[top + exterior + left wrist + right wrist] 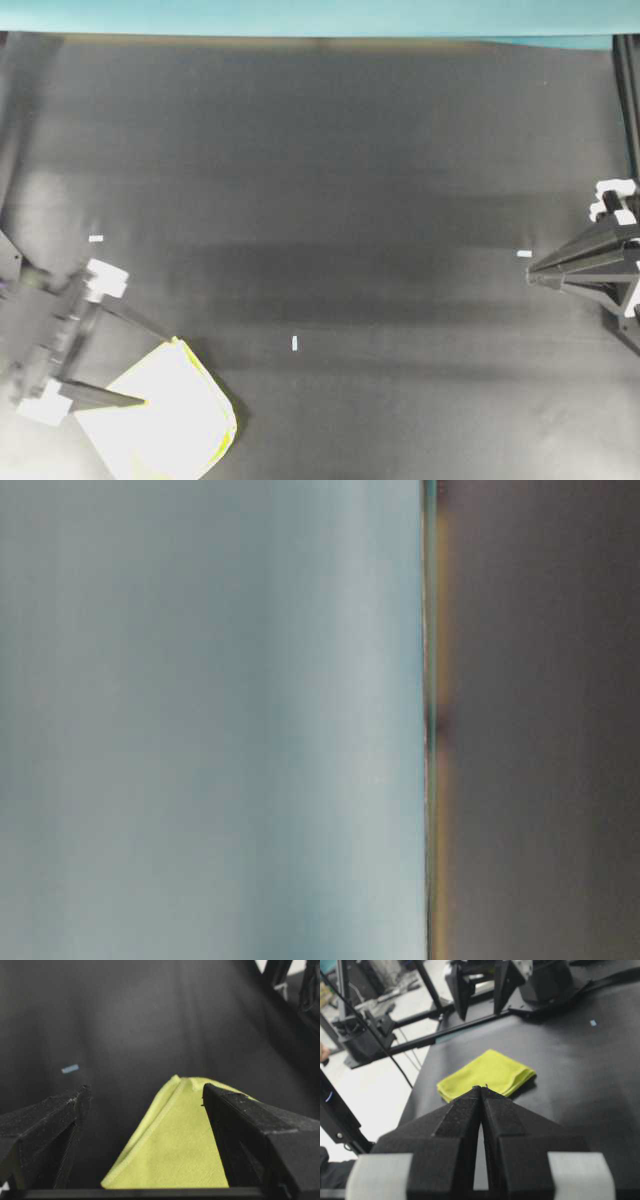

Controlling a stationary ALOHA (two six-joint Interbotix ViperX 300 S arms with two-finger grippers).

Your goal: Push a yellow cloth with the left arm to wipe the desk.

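The folded soft yellow cloth [165,415] lies near the front left corner of the matte black tabletop [350,170]. It is judged light and limp, so it is better pushed flat. The left gripper [160,370] is spread wide, holding nothing; the right gripper [481,1091] is clenched empty.

A robotics lab — black matte table [350,150] w/ white tape marks [295,343], metal frame struts [427,985] & cables [385,1042] beside it — no home furnishings.

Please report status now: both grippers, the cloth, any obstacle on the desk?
Left gripper open over yellow cloth. Right gripper shut, empty. Nothing blocking on desk.
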